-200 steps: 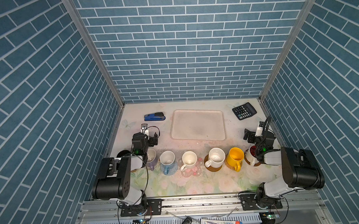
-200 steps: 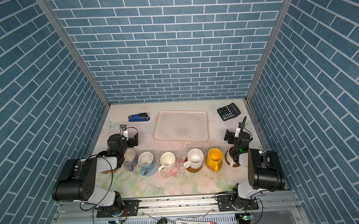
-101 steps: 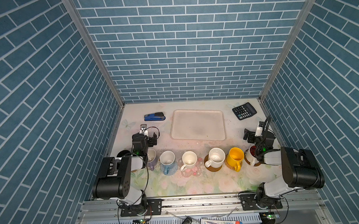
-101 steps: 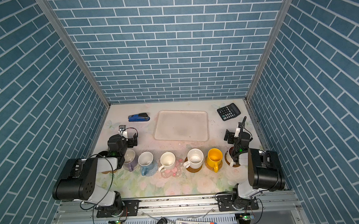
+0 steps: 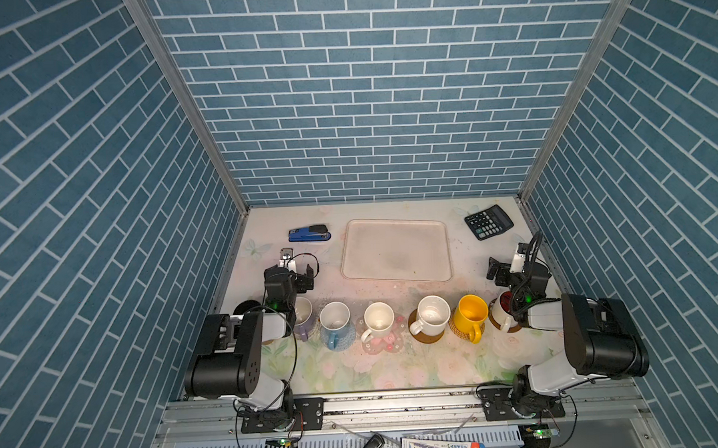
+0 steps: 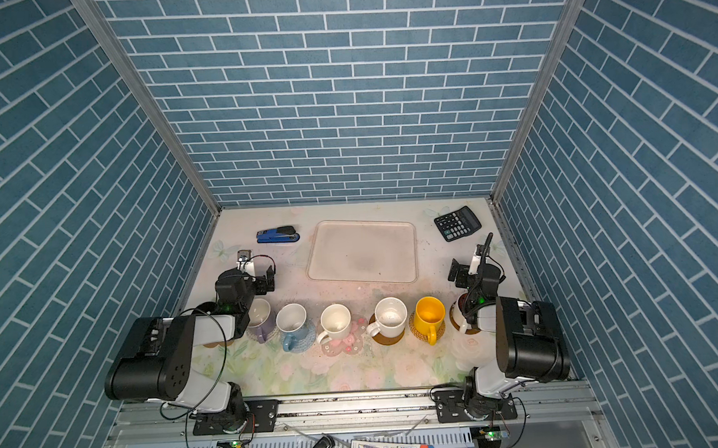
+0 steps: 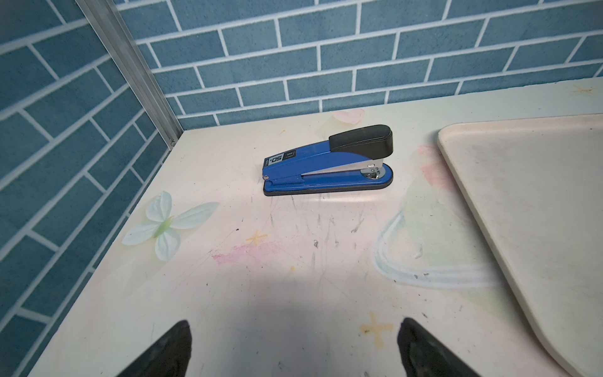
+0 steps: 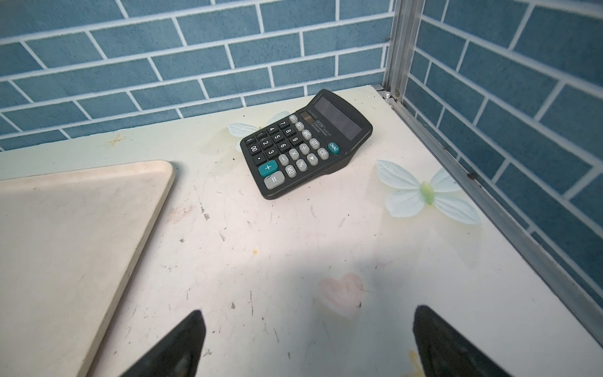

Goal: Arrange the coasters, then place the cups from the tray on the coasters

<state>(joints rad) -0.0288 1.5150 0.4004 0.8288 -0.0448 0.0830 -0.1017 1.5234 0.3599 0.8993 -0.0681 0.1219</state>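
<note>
The cream tray (image 5: 396,250) lies empty at the back middle. In front of it stands a row of cups: lavender (image 5: 304,319), light blue (image 5: 335,319) on a blue-grey coaster (image 5: 348,343), white (image 5: 378,317) on a pink flower coaster (image 5: 385,345), white (image 5: 433,312) on a brown disc (image 5: 427,337), yellow (image 5: 471,313) on a rattan round (image 5: 460,333), and a red-lined white cup (image 5: 503,306). A black cup (image 5: 244,308) shows partly behind the left arm. My left gripper (image 5: 295,277) (image 7: 293,342) and right gripper (image 5: 511,270) (image 8: 306,339) hover open and hold nothing.
A blue stapler (image 7: 326,163) (image 5: 309,233) lies left of the tray (image 7: 538,212). A black calculator (image 8: 303,143) (image 5: 488,222) sits at the back right, beside the tray (image 8: 65,228). Brick walls close in three sides.
</note>
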